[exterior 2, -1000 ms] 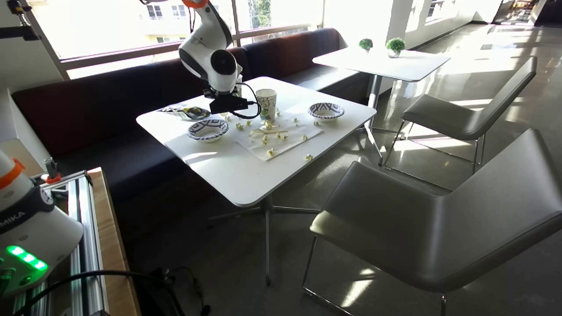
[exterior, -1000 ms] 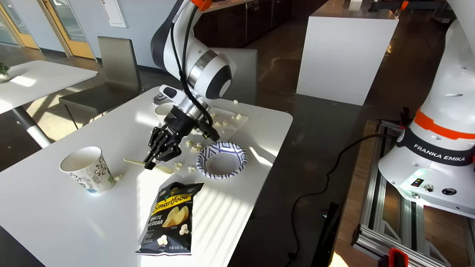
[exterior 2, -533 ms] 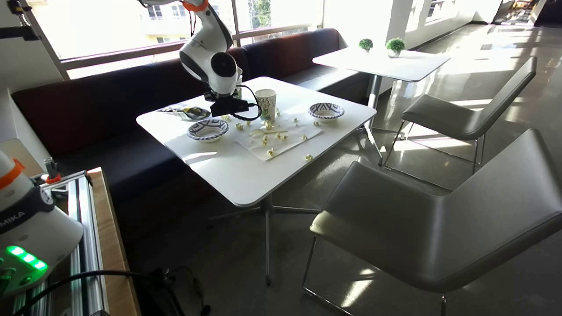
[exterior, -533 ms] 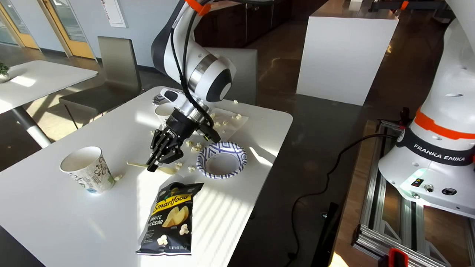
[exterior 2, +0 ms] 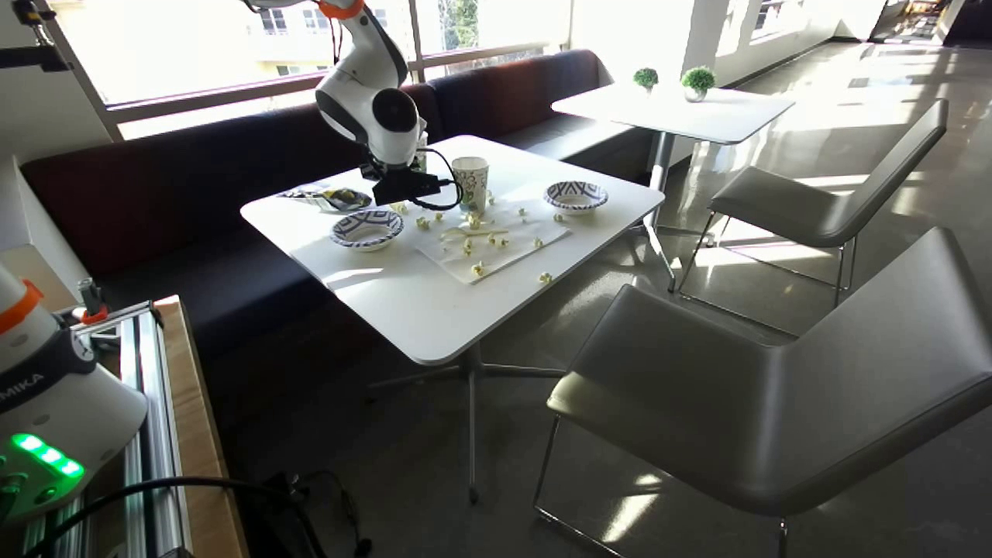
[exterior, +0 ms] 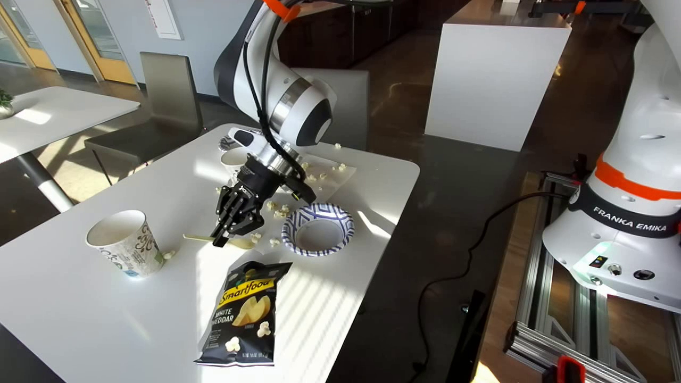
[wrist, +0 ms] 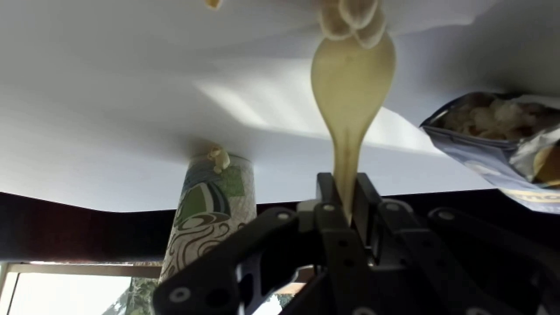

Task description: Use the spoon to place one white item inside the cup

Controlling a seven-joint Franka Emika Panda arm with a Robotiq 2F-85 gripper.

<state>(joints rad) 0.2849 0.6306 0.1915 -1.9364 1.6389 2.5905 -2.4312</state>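
One pale spoon [wrist: 350,83], upper middle of the wrist view, held by its handle in the claw [wrist: 344,186], narrow and tight on it. At the tip, contact uncertain: popcorn [wrist: 356,15]. At left in an exterior view: upright printed cup [exterior: 130,244]. Bottom center: black bag [exterior: 242,319], reading "Smartfood White Cheddar". Far right: arm's base [exterior: 622,244], lettered "FRANKA EMIKA". Beneath cup and bag: white table [exterior: 64,308], sun-streaked. Upper left in an exterior view: dark bench [exterior 2: 170,186] below bright window [exterior 2: 194,46].

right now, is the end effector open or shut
Shut on the spoon: in the wrist view, its fingers pinch the handle.
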